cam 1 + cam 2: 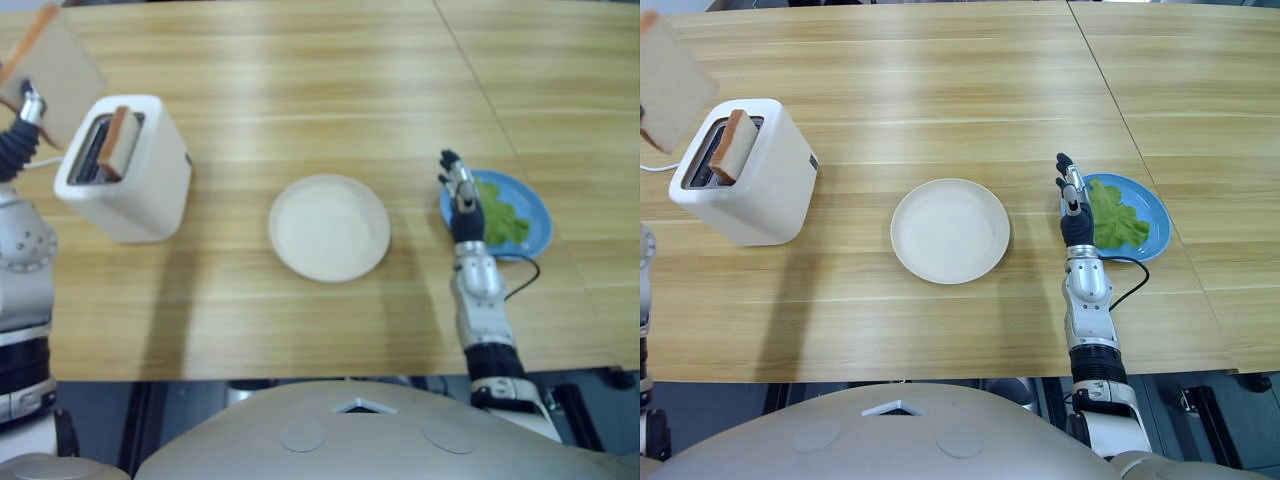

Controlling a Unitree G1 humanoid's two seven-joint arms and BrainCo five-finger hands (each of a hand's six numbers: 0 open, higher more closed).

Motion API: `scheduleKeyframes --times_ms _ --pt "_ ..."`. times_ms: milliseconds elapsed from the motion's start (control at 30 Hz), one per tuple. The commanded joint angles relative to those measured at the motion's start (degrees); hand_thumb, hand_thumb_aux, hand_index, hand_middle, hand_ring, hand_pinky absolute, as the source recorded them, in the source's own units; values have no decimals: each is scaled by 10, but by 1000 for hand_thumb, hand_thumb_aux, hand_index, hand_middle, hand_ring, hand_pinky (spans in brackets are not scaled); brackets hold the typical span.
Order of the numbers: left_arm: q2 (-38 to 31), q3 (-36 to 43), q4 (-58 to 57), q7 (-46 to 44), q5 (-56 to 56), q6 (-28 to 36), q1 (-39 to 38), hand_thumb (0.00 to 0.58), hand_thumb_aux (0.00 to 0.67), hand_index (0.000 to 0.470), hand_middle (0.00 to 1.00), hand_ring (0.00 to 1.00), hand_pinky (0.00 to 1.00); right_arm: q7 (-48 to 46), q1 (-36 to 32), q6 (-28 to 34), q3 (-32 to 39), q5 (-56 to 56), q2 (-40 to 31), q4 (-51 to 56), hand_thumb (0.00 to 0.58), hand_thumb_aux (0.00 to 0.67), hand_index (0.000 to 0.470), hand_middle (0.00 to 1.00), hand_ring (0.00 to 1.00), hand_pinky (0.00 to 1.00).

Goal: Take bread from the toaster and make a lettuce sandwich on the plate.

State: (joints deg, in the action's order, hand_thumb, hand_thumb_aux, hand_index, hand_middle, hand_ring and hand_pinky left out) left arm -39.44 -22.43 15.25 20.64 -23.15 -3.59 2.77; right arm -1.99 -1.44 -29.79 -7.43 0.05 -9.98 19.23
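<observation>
Tan bread slice (55, 65), upper left, is clamped at its lower edge by the fingers of our left hand (30, 105); we judge it light, stiff, crumbly. Our right hand (1072, 195), centre right, hovers beside the lettuce (1118, 220), fingers straight and empty.

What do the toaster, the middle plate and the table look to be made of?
Toaster: likely plastic or painted metal, smooth matte cream shell with rounded corners. Plate: cream, matte, with a raised rim; ceramic or plastic, cannot tell. Table: wood or wood-look laminate, light striped grain, slight sheen.
</observation>
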Motion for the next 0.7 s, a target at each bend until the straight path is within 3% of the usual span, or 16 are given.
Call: scheduleKeyframes --times_ms 33,200,400,533,700 --pt "49 43 64 -57 60 13 42 580 670 460 1000 1000 1000 2 5 4 0 -2 3 -2 0 0 0 0 0 0" --pt "177 153 75 -135 156 54 85 580 670 460 1000 1000 1000 -2 6 7 0 0 2 -7 0 0 0 0 0 0" --pt "307 290 -54 -223 203 71 77 580 670 460 1000 1000 1000 -6 11 11 -2 2 -2 -13 0 0 0 0 0 0" --pt "346 348 -161 -257 192 56 75 580 670 460 1000 1000 1000 -5 16 14 -3 2 -2 -20 0 0 0 0 0 0" --pt "346 398 -296 -280 147 35 86 580 670 460 1000 1000 1000 -5 18 19 -2 1 -3 -25 0 0 0 0 0 0"
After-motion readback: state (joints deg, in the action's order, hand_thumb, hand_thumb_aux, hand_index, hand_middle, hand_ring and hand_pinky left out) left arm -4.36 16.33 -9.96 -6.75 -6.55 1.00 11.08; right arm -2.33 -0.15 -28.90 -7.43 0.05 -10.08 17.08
